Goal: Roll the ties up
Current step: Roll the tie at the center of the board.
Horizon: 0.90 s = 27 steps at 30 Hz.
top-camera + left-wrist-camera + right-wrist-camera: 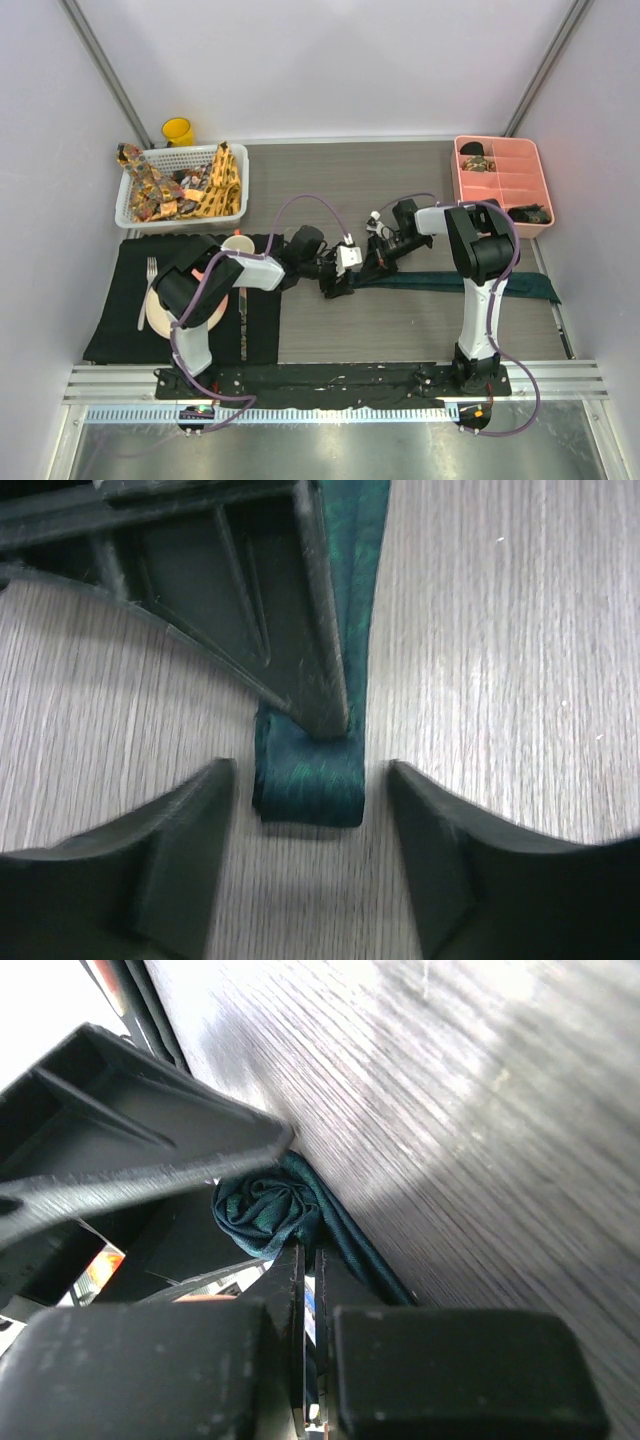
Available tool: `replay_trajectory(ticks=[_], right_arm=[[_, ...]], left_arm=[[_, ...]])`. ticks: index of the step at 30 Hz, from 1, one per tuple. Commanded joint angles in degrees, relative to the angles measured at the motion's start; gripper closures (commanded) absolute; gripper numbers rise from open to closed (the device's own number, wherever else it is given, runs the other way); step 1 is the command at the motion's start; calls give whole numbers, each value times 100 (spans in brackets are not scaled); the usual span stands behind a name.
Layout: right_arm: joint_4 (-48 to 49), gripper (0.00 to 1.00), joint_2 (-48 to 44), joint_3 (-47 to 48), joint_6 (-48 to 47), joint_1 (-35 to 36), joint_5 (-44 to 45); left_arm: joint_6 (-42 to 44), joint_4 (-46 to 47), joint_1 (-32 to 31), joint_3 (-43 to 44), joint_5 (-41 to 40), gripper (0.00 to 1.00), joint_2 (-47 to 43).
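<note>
Squarely, tie roll [306, 790], between left end effector [312, 780]

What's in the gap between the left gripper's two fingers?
The rolled-up end of the teal tie, lying on the wooden table and touching neither finger of the left gripper. The left wrist view shows it.

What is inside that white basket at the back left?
Patterned ties, yellow-orange and brownish, piled loosely in the white basket. Anything beneath the pile is hidden.
</note>
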Motion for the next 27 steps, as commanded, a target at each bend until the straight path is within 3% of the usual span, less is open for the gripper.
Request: replay_trajectory(ticks=[1,4,8,12,21,27], right_arm=[[-182,99,271,-7,-434,5,1061],[-199,98,61,29,-435,22,903],[-313,68,-448,20,-505,-4,938],[-410,54,-1003,-32,-444,-22,921],[274,53,-1180,-199,523,374,832],[661,60,-942,-129,682,497,1060]], left_arm=[[322,-276,-66,151,-33,48,159],[463,-654,-66,134,-121,65,80],[384,-1233,-75,169,-349,79,-26],[349,-1638,-75,73,-516,83,-149],[199,-2017,-163,327,-833,77,-88],[226,-2096,-206,336,-807,75,-96]])
